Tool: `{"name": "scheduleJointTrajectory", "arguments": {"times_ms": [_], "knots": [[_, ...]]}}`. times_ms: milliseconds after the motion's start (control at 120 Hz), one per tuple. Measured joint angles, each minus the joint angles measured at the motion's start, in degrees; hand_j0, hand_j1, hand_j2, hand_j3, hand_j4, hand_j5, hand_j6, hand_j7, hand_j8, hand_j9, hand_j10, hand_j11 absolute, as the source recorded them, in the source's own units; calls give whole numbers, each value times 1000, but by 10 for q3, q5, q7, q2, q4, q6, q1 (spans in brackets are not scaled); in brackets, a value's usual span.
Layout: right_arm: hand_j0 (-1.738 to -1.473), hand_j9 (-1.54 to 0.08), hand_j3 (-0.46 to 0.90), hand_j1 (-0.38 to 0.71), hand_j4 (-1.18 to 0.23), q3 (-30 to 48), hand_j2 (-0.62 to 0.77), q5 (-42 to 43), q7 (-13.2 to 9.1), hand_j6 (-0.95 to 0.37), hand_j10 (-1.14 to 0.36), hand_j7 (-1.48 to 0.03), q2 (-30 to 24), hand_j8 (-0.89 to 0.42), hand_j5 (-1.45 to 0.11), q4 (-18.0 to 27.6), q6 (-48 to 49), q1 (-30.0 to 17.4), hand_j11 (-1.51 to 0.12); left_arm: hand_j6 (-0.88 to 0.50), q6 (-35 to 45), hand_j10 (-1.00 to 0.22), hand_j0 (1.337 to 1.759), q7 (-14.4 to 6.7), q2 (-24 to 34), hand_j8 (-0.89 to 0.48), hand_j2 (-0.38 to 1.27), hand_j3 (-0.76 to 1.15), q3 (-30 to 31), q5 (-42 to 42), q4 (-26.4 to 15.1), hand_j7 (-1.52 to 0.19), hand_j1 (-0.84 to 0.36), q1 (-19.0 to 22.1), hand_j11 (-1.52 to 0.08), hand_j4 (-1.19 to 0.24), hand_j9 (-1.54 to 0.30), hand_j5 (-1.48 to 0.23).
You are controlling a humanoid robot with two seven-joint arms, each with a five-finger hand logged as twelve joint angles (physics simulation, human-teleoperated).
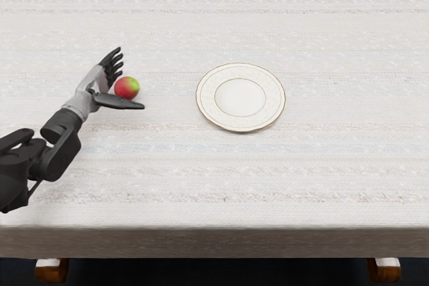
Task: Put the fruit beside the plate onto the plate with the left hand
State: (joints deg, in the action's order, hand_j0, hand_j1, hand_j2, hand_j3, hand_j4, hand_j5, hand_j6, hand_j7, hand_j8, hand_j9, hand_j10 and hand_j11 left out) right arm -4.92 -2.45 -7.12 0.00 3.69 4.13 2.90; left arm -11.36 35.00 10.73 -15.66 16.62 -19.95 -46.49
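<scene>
Head view: I see left hand [102, 84] unclenched, fingers and thumb bracketing the fruit [127, 87], which sits on the table [301, 179] well left of the plate [205, 100], so grasp, carry and place all pending.

Red-green fruit [127, 87], white gold-rimmed plate [240, 97], whitish streaked table [214, 185].
</scene>
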Motion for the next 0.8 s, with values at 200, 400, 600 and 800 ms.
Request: {"name": "scheduleJointTrajectory", "arguments": {"times_ms": [200,400,600,800], "knots": [[-1658,0,0,-349,-1,0,0,0,0,-1,0,0,0,-1,0,0,0,0,0,-156,20,-156,1658,0,-6,-155,33,0,17,0,8,-206,162,1,-204,-156,-206,-206],[-1658,0,0,-349,-1,0,0,0,0,-1,0,0,0,-1,0,0,0,0,0,-300,26,-267,1658,0,-5,-299,63,0,30,0,10,-385,-5,0,-386,-300,-384,-385],[-1658,0,0,-349,-1,0,0,0,0,-1,0,0,0,-1,0,0,0,0,0,-404,27,-384,1658,0,-5,-403,83,0,38,0,10,-518,-129,-1,-520,-404,-518,-518],[-1658,0,0,-349,-1,0,0,0,0,-1,0,0,0,-1,0,0,0,0,0,-467,28,-442,1658,0,-5,-464,96,0,47,0,13,-602,-206,-2,-603,-467,-601,-602]]}}
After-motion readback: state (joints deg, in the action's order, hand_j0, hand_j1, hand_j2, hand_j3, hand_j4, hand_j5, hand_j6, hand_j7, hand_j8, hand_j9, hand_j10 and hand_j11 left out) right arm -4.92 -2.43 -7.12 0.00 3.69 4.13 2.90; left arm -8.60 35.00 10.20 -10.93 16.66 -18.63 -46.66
